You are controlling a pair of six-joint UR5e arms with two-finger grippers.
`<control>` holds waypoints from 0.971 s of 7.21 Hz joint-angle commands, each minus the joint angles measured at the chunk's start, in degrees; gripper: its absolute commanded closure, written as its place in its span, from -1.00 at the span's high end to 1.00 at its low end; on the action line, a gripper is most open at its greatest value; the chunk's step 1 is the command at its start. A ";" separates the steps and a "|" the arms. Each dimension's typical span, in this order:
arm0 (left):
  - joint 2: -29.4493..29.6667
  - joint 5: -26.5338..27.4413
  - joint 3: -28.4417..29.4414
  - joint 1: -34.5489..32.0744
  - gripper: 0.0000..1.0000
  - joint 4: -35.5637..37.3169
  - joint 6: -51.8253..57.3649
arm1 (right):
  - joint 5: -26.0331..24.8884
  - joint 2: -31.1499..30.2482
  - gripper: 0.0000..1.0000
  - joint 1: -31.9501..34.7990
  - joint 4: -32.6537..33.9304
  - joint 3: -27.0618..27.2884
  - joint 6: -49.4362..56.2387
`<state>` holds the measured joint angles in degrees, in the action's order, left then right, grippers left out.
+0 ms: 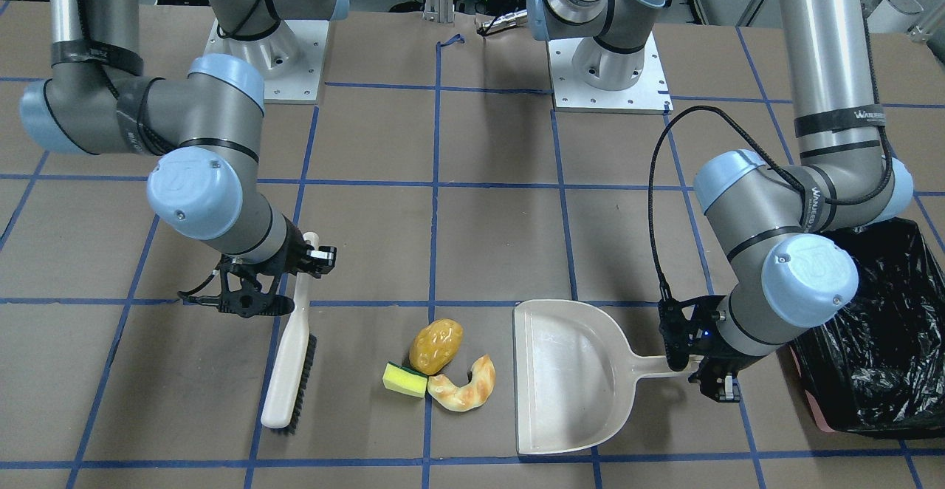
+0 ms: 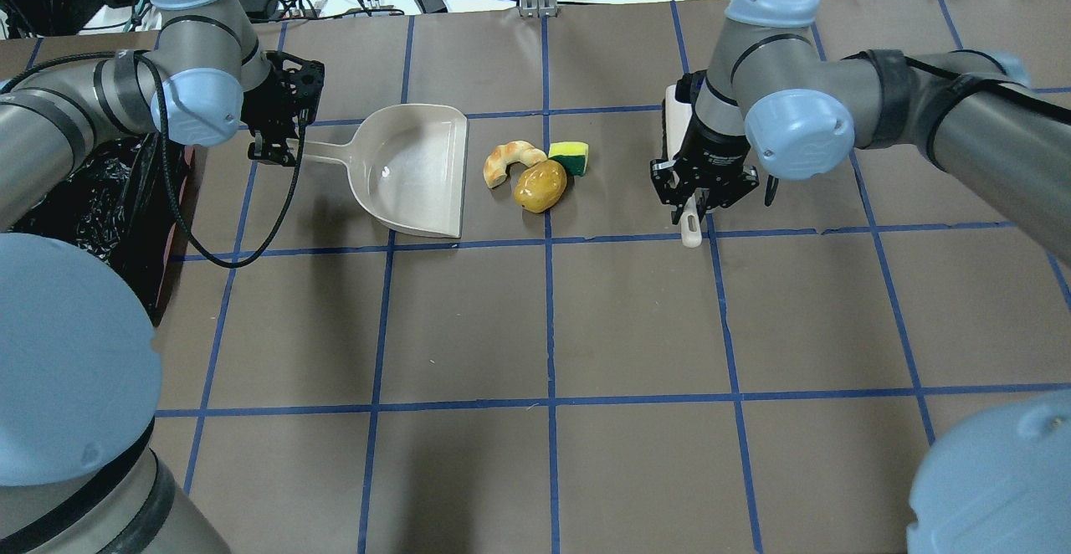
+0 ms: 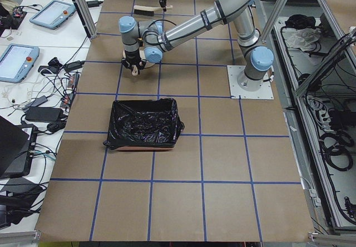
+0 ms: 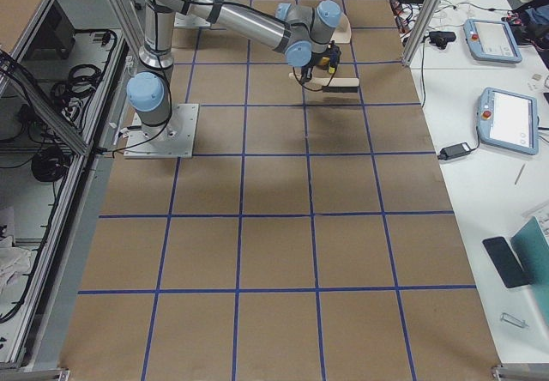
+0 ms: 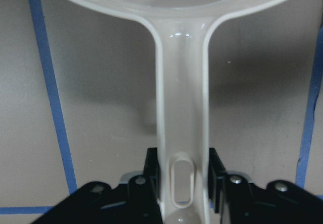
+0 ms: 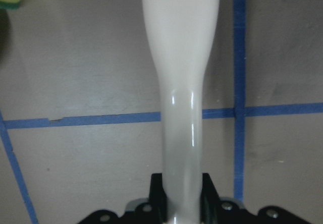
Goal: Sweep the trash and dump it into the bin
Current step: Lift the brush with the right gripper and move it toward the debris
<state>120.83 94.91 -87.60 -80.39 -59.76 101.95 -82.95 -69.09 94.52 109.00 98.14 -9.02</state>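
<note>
Left gripper (image 5: 182, 171) clamped on dustpan (image 1: 568, 378) handle, right gripper (image 6: 182, 193) clamped on brush (image 1: 288, 371) handle, bin (image 1: 878, 356) partly hidden behind left arm (image 1: 812, 267), strap (image 1: 842, 116) lettering illegible.

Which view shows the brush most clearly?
Exterior front-facing: nearly the whole brush shows, bristles included. Overhead, the right arm hides most of it; the right wrist view shows only the handle; side views show a tiny shape.

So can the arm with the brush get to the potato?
Probably yes. The right gripper holds the brush, though the sponge lies between its bristles and the potato.
</note>
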 commanded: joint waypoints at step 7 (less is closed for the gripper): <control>-0.07 -0.16 0.06 -0.03 -0.75 0.00 0.00 | 3.75 2.03 -1.00 10.07 0.86 -0.05 -14.61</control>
<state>120.80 94.82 -87.60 -80.35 -59.77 101.95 -79.76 -67.13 103.40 109.70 98.10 -22.29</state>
